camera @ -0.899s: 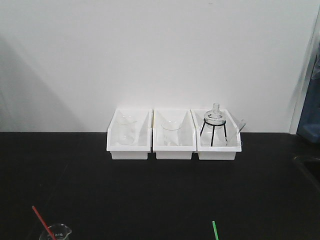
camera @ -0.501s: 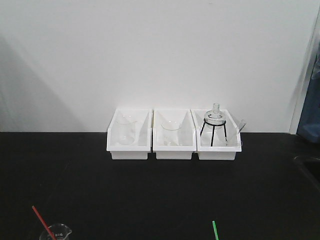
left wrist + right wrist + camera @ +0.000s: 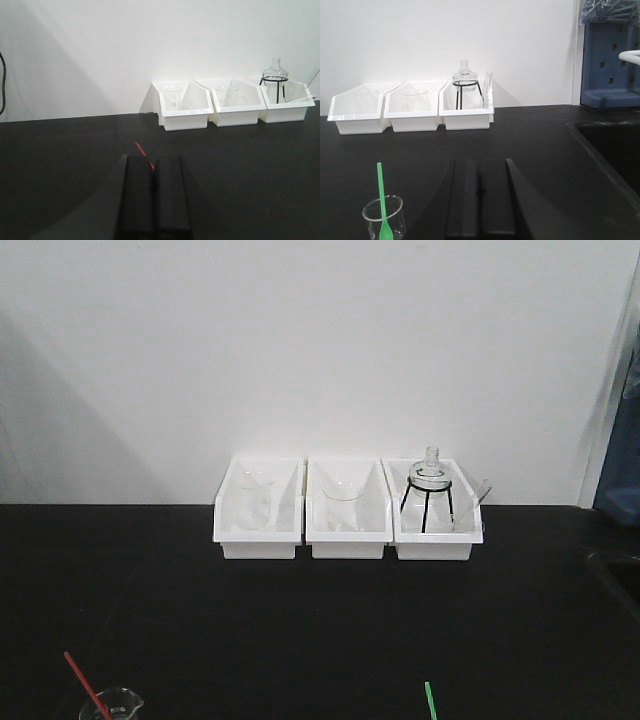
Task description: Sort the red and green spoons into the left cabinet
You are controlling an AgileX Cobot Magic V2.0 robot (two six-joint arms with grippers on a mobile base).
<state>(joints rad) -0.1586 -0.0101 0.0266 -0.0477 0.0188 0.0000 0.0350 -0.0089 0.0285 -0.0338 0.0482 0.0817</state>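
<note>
A: Quick one. Where are the spoons?

B: Red spoon (image 3: 85,682) at 7 o'clock in the front view, leaning in a small beaker (image 3: 112,706) at the near edge of the black table (image 3: 300,620). Green spoon (image 3: 381,200) around 5 to 6 o'clock, bowl down in a second beaker (image 3: 395,215). My guess is they stand in glass so the handles stick up, clear of the table, easy to pinch.

A: Grippers?

B: Left gripper (image 3: 152,167): fingers pressed together, only a thin seam between them. The red handle shows just past the tips toward 11 o'clock. Can't tell if it touches them or sits behind. Right gripper (image 3: 480,167): also pressed together, nothing in it. The green spoon sits off at its 8 o'clock, apart from it.

A: Cabinet?

B: The left cabinet is in no view. Three white bins (image 3: 346,540) with glassware against the wall at 12 o'clock, not the target. The right wrist view has a sink (image 3: 615,150) at 3 o'clock and a blue pegged panel (image 3: 607,65) at 1 o'clock; can't tell what that belongs to.

A: Progress?

B: Looks like the start, neither spoon lifted. Both pincers would need to spread before taking a handle. The handles are thin and the beakers light, so a sideways bump could tip the glass.
</note>
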